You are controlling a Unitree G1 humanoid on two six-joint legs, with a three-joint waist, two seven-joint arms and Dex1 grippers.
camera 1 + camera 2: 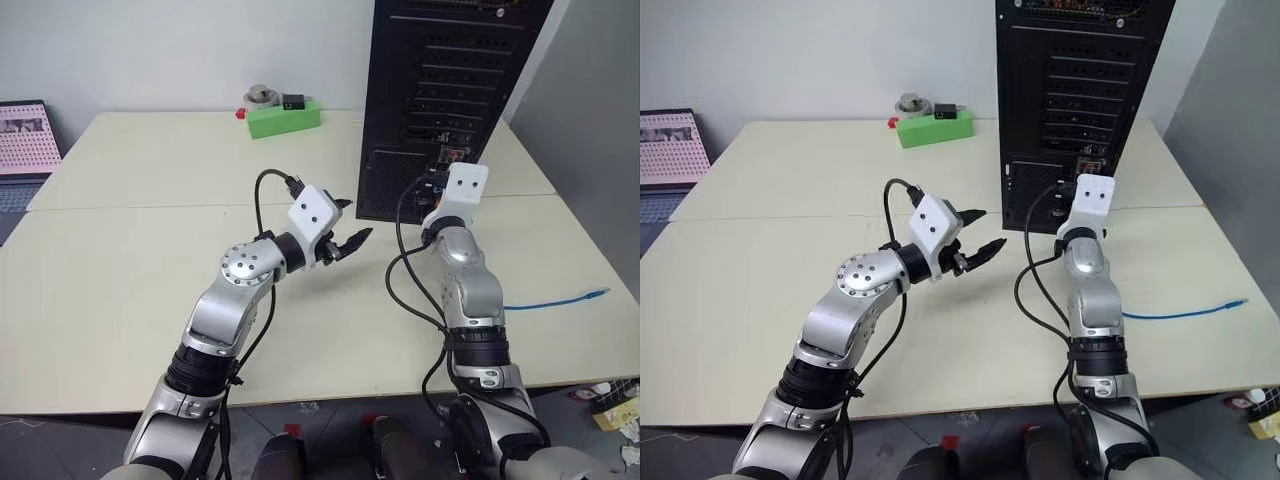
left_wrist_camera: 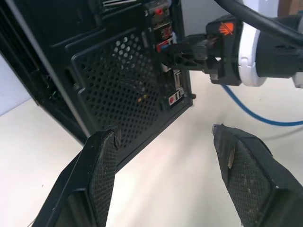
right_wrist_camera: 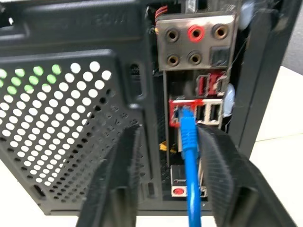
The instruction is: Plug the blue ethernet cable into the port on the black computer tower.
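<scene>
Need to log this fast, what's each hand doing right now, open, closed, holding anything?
Left hand: open, holding nothing.
Right hand: open around the blue ethernet cable, not gripping it.

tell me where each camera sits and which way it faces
Left eye: on the head, looking forward and down at the black computer tower, table and green box; both arms show.
Right eye: beside it, same scene.
Left wrist: on the left arm, looking along its open left claw at the tower's vent grille; the right claw shows there too.
Right wrist: on the right arm, facing the connector panel, fingers either side of the blue cable in its port.
Both wrist views share the grille.
</scene>
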